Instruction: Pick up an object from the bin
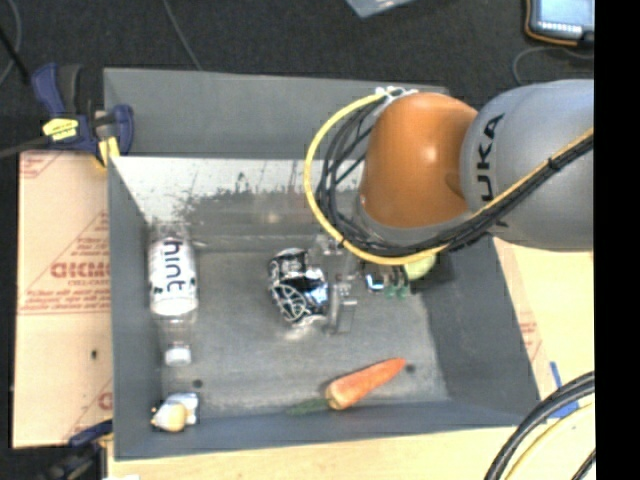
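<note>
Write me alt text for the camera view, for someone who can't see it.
The tool hangs low beside a black-and-white tangled object in the middle of a grey bin. A clear bottle lies at left, a carrot near the front.

The grey bin (240,360) holds a clear bottle (172,286) with a dark-lettered white label at left and a black-and-white netted object (298,288) at centre. Lower centre lies an orange carrot (368,381), green at its stem; the arm's cover (415,158) is orange.
</note>
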`<move>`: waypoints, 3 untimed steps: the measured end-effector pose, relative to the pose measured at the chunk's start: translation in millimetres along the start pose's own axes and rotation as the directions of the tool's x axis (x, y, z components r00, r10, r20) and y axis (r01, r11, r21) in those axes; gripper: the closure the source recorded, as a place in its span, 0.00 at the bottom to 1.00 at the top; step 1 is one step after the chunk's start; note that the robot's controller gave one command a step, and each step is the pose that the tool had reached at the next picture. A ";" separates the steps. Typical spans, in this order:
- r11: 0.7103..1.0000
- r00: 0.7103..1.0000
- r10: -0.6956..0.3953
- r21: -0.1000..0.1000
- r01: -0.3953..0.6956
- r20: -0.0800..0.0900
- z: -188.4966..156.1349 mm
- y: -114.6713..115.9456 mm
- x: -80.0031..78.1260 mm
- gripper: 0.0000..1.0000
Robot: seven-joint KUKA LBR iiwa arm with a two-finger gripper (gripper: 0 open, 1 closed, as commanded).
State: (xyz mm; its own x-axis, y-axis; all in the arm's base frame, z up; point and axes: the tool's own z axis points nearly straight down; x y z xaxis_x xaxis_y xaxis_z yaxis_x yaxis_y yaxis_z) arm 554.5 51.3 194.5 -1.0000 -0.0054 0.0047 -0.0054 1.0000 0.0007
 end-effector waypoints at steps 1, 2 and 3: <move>1.000 1.000 0.001 -0.001 -0.001 0.007 -4.4 -0.2 -1.0 0.00; 0.998 0.998 0.064 -0.002 -0.064 0.013 39.6 -2.1 -7.3 0.00; 1.000 1.000 -0.025 0.001 0.025 0.006 74.8 -0.6 -9.1 0.00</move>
State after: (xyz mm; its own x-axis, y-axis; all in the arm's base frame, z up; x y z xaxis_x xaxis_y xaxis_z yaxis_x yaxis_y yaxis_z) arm 563.2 50.8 119.6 -0.9995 -0.0300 -0.0016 -0.0300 0.9996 -0.0003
